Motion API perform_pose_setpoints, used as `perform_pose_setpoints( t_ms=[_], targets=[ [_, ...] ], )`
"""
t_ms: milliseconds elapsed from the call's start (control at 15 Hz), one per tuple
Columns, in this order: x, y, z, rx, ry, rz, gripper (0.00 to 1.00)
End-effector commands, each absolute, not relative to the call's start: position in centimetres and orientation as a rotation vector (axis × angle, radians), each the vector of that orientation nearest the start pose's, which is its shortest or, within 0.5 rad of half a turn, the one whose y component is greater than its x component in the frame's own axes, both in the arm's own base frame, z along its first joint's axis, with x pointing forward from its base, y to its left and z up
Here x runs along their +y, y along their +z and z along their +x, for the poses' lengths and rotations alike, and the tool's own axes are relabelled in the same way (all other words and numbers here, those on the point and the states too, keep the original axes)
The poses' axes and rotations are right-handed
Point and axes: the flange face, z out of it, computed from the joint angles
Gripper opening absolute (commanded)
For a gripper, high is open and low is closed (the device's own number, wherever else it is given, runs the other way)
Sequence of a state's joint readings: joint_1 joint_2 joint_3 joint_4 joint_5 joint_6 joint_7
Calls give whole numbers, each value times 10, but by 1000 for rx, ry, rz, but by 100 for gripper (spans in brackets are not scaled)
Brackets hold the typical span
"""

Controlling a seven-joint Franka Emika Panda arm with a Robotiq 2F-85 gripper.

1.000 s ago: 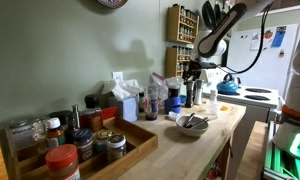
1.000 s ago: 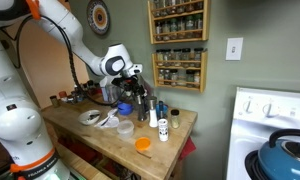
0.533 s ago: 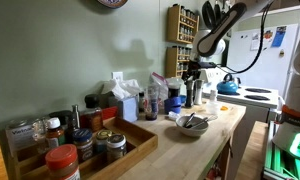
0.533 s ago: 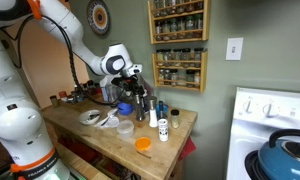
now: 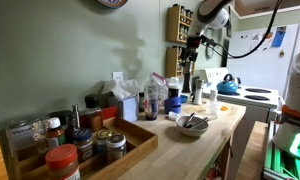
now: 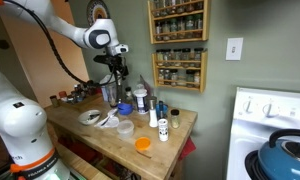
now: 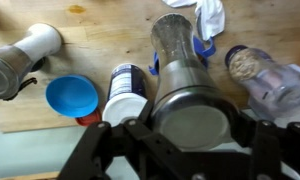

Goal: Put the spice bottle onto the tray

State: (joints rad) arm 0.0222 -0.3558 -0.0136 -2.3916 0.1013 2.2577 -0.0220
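My gripper (image 7: 194, 128) is shut on the spice bottle (image 7: 177, 45), a tall glass bottle with a round metal cap. It holds the bottle upright in the air above the cluster of bottles at the counter's far end. Both exterior views show the gripper (image 5: 187, 48) (image 6: 117, 64) high over the counter with the bottle (image 5: 186, 60) (image 6: 118, 76) hanging below it. The tray (image 5: 136, 150) is a shallow light-brown wooden box at the other end of the counter, with several jars in it.
Below the gripper stand a blue cup (image 7: 72, 96), a white-lidded bottle (image 7: 124, 92), a pale shaker (image 7: 28, 52) and an oat jar (image 7: 258, 70). A white bowl (image 5: 191, 124) sits mid-counter. A wall spice rack (image 6: 180, 45) hangs behind. A stove with a blue kettle (image 5: 228, 86) adjoins.
My gripper has risen well above the counter with the spice bottle in it; earlier it was down among the bottles.
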Motion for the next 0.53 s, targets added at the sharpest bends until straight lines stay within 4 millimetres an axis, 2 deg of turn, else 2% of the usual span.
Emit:
perform_pose_setpoints(
  t_ms=[0,200,467],
  targets=[
    [56,520,434,-232,-311,-2984,42],
    [125,525,423,-433,-357,-2885,42],
    [222,508,416,-628,-378,-2748,42]
  ],
)
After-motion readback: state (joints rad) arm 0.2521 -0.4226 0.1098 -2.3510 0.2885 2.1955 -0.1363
